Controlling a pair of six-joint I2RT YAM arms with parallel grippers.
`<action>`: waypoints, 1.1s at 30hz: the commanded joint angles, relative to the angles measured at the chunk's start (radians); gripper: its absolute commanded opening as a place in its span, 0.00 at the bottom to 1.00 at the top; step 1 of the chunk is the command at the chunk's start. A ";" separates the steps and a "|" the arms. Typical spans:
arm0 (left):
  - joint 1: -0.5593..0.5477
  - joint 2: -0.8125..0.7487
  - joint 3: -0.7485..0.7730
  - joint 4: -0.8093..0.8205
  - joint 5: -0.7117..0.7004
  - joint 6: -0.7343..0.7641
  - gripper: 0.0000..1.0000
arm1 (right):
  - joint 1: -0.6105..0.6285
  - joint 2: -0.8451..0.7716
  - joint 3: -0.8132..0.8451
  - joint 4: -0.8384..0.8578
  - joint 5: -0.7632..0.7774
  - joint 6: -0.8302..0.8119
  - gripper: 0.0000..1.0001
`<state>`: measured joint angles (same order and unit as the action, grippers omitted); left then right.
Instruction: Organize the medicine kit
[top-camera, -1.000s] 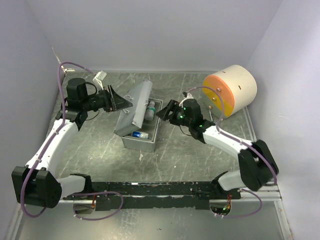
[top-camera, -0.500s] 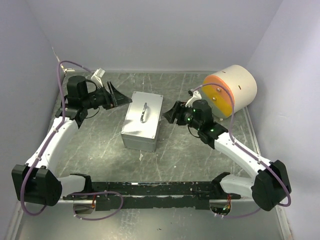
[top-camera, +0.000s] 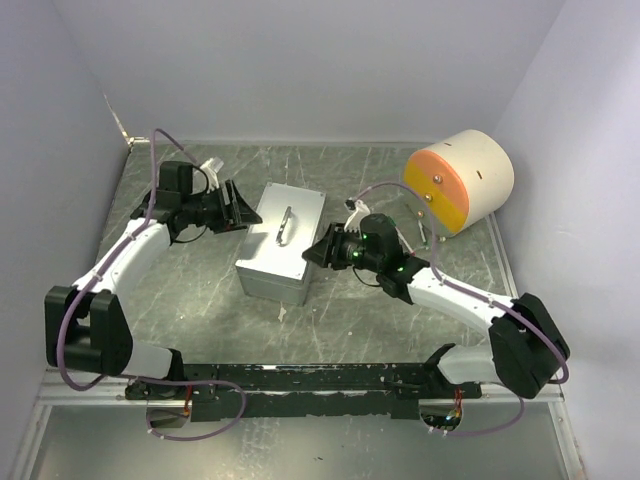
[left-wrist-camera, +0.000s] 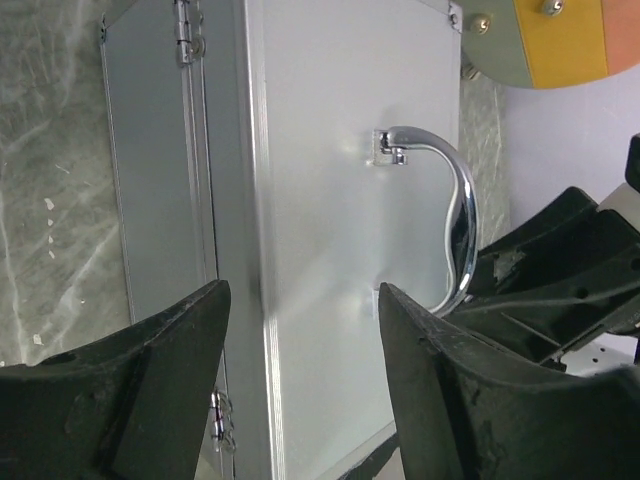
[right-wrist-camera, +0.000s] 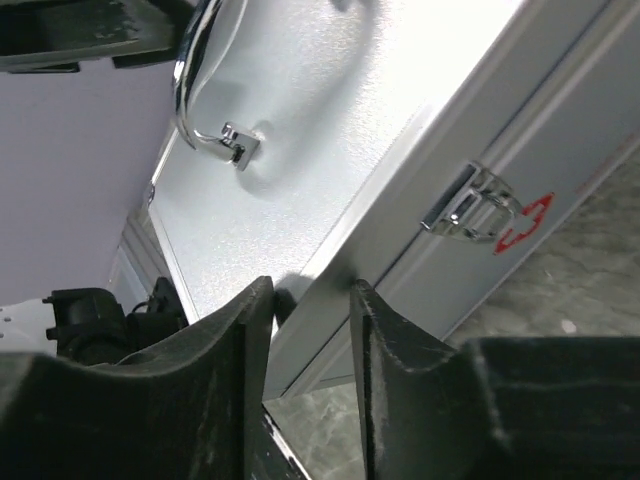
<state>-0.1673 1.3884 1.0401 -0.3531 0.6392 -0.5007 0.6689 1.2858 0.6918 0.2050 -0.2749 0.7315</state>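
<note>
The marbled grey-green table (top-camera: 340, 310) carries a cream cylindrical drum (top-camera: 478, 165) with a flat orange face at the far right. The medicine kit (top-camera: 268, 258), a brushed silvery metal box, lies mid-table with its lid down. The left gripper (top-camera: 240, 208), black jaws wide, sits at its far left edge. The right gripper (top-camera: 318, 256), jaws narrowly apart, is close against its right edge. A curved chrome handle (top-camera: 286, 224) tops the lid, and a small bright latch (right-wrist-camera: 470, 205) clasps the side.

Medicine kit (top-camera: 268, 258) closed between left pincer (top-camera: 244, 209), right pincer (top-camera: 316, 256).
</note>
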 joint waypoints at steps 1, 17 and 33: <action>-0.005 0.040 0.039 0.011 0.031 0.041 0.70 | 0.055 0.051 -0.044 0.116 0.058 0.064 0.32; -0.005 0.200 0.200 -0.151 -0.056 0.163 0.56 | 0.211 0.285 0.074 0.261 0.340 0.057 0.17; -0.003 0.182 0.246 -0.239 -0.246 0.237 0.64 | 0.220 0.082 0.109 -0.031 0.548 -0.156 0.59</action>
<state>-0.1616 1.5803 1.2621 -0.5114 0.4026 -0.2909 0.8921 1.4422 0.8501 0.2436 0.1848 0.7044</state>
